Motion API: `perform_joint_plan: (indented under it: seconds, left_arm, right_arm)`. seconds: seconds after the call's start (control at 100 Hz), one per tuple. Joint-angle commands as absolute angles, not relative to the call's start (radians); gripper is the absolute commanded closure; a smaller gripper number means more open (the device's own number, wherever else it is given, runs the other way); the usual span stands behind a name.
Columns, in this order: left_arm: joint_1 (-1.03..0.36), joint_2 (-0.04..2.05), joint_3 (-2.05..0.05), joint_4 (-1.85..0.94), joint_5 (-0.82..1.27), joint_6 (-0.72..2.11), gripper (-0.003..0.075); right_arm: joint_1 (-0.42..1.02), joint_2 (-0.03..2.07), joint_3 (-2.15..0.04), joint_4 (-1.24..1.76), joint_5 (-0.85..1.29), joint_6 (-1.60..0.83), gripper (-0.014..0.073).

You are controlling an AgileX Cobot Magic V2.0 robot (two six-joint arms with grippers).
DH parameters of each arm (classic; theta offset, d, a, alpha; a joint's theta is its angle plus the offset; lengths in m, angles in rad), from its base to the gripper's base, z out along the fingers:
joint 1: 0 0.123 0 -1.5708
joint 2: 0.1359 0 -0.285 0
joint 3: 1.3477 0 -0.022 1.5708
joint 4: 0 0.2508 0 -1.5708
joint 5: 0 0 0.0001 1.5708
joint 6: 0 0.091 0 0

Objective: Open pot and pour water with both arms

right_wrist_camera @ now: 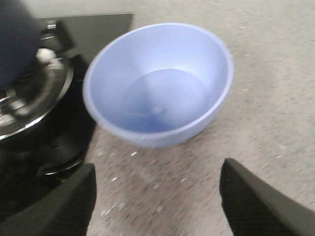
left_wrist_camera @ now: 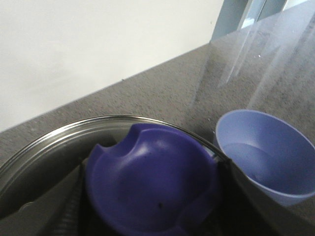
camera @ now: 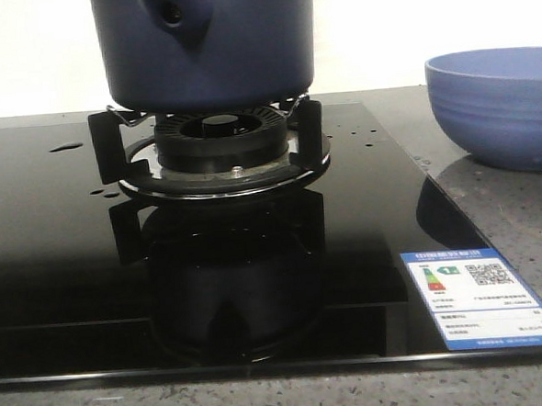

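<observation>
1. Closest to the left wrist lens, the left gripper [left_wrist_camera: 152, 199] has its dark fingers [left_wrist_camera: 69, 201] pressed against either side of a deep-blue dished knob [left_wrist_camera: 147, 172], so the jaws look closed on it.
2. That knob sits in the middle of a round glass lid with a steel rim [left_wrist_camera: 113, 119], which sits on top of the pot.
3. The large dark navy-blue cylindrical pot [camera: 244, 57] stands upright on the black burner grate [camera: 106, 139], its stubby handle mount with the round hole facing the front camera. Its top is cut off by the frame, so I cannot see inside.
4. The water [camera: 65, 147] shows as small glossy drops on the black glass hob [camera: 54, 271], on both sides of the burner.
5. The periwinkle-blue round plastic bowl [camera: 500, 106] rests on the counter just right of the hob, apart from the pot. I cannot tell whether it holds liquid.
6. The right gripper [right_wrist_camera: 157, 206] hangs over the counter with jaws wide apart, holding nothing; the bowl lies just beyond its fingertips.
7. A blue-and-white energy label [camera: 479, 296] is stuck on the hob's front right corner.
</observation>
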State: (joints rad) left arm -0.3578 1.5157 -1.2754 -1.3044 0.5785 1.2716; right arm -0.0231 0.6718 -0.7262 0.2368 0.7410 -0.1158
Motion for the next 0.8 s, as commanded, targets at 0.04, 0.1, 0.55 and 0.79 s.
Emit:
perform_joint_plan:
  seconds: [0.04,0.1,0.55,0.79]
  left_arm:
    - [-0.324,1.452,-1.349,-1.394,0.571,1.278,0.0384]
    - [-0.308,1.444,-1.37,-1.396,0.571,1.278,0.0384]
    - [-0.087,1.385,-1.395,-1.392,0.598,1.278,0.0384]
    - [-0.013,1.385,-1.395,-1.392,0.64,1.278,0.0384]
  right_arm:
    - [-0.022,0.835,-0.854,0.211,0.682,-0.088,0.0117]
    - [-0.022,0.918,-0.913,0.211,0.697,-0.088,0.0117]
    - [-0.022,1.344,-1.324,0.05,0.931,-0.032,0.0117]
    - [-0.047,1.448,-1.346,0.016,1.007,-0.026,0.0117]
